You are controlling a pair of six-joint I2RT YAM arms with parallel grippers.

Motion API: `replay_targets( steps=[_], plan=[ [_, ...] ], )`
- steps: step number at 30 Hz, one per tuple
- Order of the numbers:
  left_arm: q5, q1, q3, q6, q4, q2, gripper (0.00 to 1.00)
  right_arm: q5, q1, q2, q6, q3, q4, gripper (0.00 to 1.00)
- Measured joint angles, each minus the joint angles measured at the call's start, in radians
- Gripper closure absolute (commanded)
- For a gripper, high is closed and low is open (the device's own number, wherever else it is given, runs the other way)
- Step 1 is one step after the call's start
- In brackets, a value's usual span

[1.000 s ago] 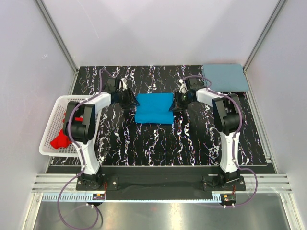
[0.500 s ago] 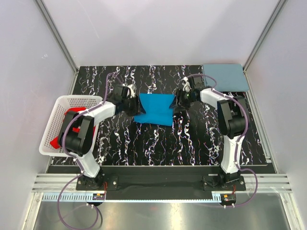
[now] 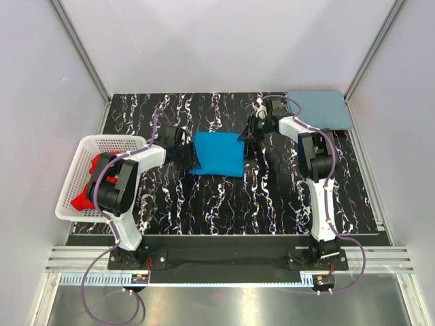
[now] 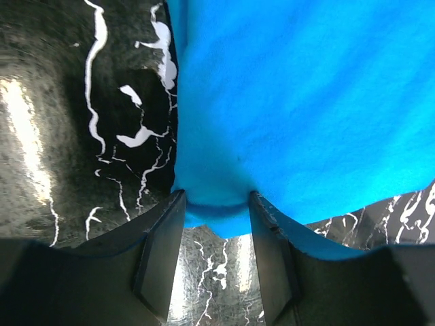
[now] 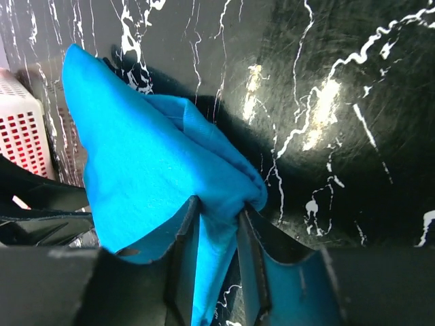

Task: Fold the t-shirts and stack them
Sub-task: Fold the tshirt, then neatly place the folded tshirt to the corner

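A bright blue t-shirt, folded into a rectangle, lies mid-table between my two grippers. My left gripper is part open at its left edge; the left wrist view shows blue cloth bunched between the tips of my left gripper. My right gripper holds the shirt's far right corner, and the right wrist view has a fold of the cloth pinched in my right gripper. A dusty grey-blue t-shirt lies folded flat at the back right. A red t-shirt sits in the basket.
The white lattice basket stands at the table's left edge, close behind my left arm; its wall also shows in the right wrist view. The black marbled tabletop ends at a metal rail near the arm bases.
The left gripper has shifted slightly toward the front at the blue shirt's left edge. The right one moved farther back, pulling up the shirt's right corner. The shirt now sits slightly skewed.
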Motion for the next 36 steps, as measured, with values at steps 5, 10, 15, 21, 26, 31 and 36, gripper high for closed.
replay_targets(
  steps=[5, 10, 15, 21, 26, 31, 36],
  plan=[
    [-0.035, -0.001, 0.027, 0.005, -0.019, 0.014, 0.49, -0.019, -0.013, 0.004, 0.005, 0.0, 0.014, 0.55],
    [-0.076, 0.0, 0.059, 0.021, -0.08, 0.018, 0.47, -0.069, -0.021, 0.001, -0.005, 0.0, 0.022, 0.42],
    [-0.092, 0.002, 0.139, 0.029, -0.183, 0.018, 0.45, -0.09, -0.025, -0.027, -0.034, -0.022, 0.014, 0.4],
    [-0.087, 0.002, 0.286, 0.05, -0.225, 0.02, 0.45, -0.089, -0.029, -0.099, -0.035, -0.066, 0.016, 0.29],
    [-0.068, 0.003, 0.259, 0.053, -0.182, 0.039, 0.45, -0.077, -0.032, -0.112, -0.034, -0.05, 0.022, 0.21],
    [-0.058, 0.01, 0.225, 0.055, -0.164, 0.126, 0.45, -0.037, -0.032, -0.062, -0.043, 0.035, 0.01, 0.1],
    [-0.048, 0.025, 0.263, 0.069, -0.168, 0.164, 0.45, -0.013, -0.034, 0.005, -0.057, 0.082, 0.005, 0.04]
  ],
)
